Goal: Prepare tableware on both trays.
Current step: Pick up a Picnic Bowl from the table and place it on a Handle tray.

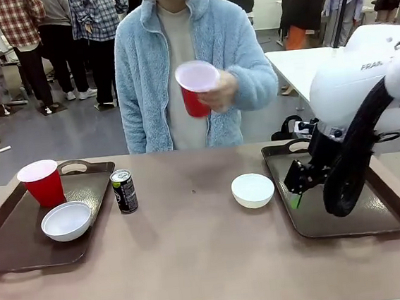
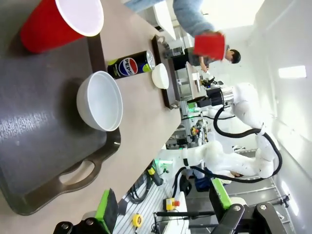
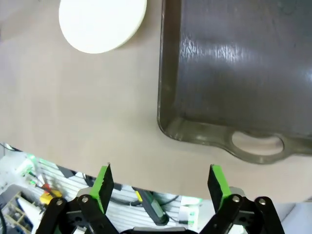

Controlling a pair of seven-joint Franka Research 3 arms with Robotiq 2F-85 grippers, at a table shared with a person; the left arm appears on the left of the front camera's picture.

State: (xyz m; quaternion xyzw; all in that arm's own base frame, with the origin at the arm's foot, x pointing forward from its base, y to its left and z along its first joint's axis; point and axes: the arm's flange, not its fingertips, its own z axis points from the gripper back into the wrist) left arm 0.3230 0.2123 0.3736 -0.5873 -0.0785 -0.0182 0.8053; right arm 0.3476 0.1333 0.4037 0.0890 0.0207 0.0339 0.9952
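Tabletop (image 1: 198, 278) is plain matte beige with a grey floor behind it, a bunch of people standing around at 11 o'clock in the room and a white side table (image 1: 298, 62) at 2 o'clock. A person in a fluffy light-blue fleece jacket (image 1: 226, 48) is at 12 across the table, hand (image 1: 221, 91) up at chest height holding a red plastic cup with a pale inside (image 1: 195, 86), tipped toward the camera and well above the table. The white right arm (image 1: 362, 70) with its black cable hose comes in from 3 o'clock and blocks a good chunk of the right dark brown rectangular plastic tray (image 1: 313, 220), which looks bare wherever you can see it. The right gripper (image 1: 294, 196) hangs low over that tray's left part, and its wrist camera has the green pads spread wide with nothing between them. Same deal for the left gripper (image 2: 163, 207): pads far apart, gripping nothing. Over at 9 o'clock the left dark brown rectangular plastic tray (image 1: 11, 253) has raised rims and handle cutouts. A second red plastic cup (image 1: 42, 183) stands upright at its far end, with a round white bowl (image 1: 66, 221) just in front of it. A dark black-and-green drink can (image 1: 124, 190) with a Pepsi mark stands upright on the table just beside that tray's right rim. The other round white bowl (image 1: 253, 189) sits on the bare table at about 1 o'clock from the middle, just left of the right tray.
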